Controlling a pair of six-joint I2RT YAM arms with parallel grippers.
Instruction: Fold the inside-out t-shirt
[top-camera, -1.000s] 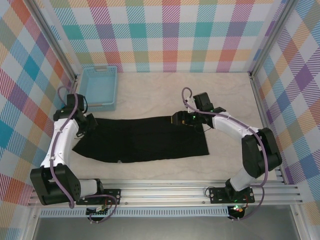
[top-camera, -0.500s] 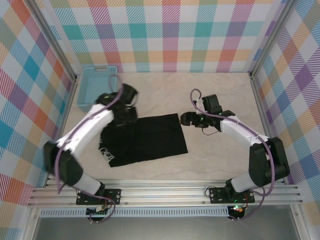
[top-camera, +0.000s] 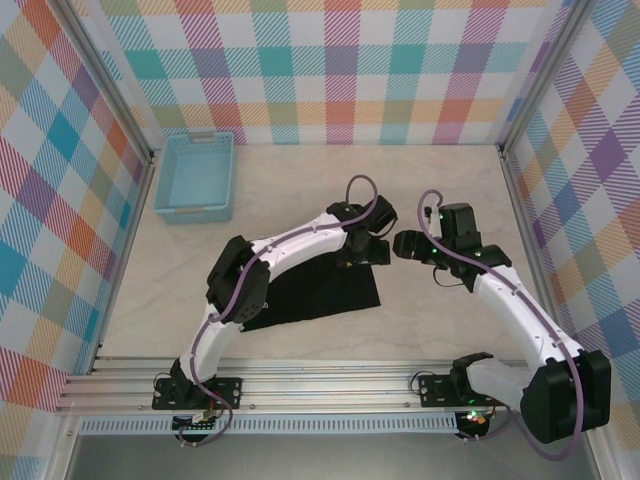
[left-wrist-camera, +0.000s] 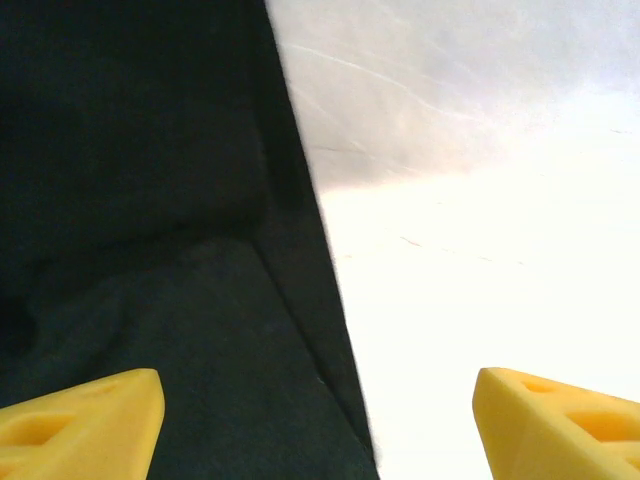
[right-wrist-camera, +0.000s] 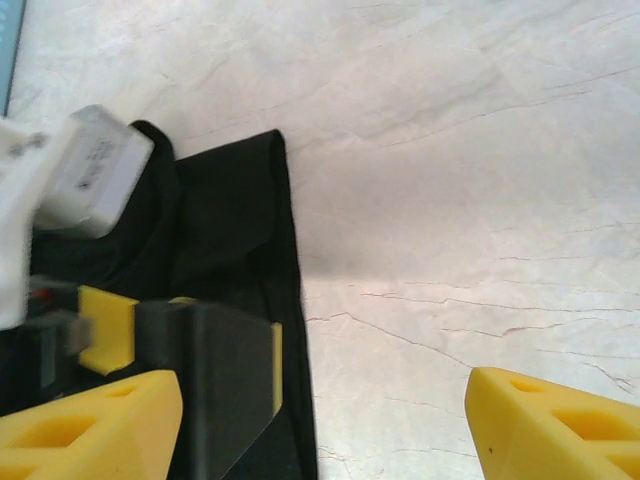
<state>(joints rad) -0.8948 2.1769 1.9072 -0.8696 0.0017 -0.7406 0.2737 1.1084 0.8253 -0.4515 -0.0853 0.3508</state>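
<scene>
Black soft cloth inside-out t-shirt (top-camera: 325, 292) lies folded at frame centre. Left gripper (left-wrist-camera: 320, 400) jaws apart over shirt's right edge, empty, likely letting fold settle. Right gripper (right-wrist-camera: 325, 400) jaws apart, empty, just beside that edge.

The left gripper (left-wrist-camera: 318, 405) is hanging, fingers spread wide, over the edge of the black t-shirt (left-wrist-camera: 140, 200) lying on the pale table (left-wrist-camera: 480, 200).

On my feed the shirt (top-camera: 320, 292) is black. The basket (top-camera: 195, 176) is light blue. The table (top-camera: 300, 185) is pale cream with faint grey veining. The walls (top-camera: 340, 70) carry a plaid of pink, teal, orange, purple and white. The fingers (left-wrist-camera: 80, 420) are yellow, and the arms (top-camera: 300, 240) are white with black joints.
</scene>
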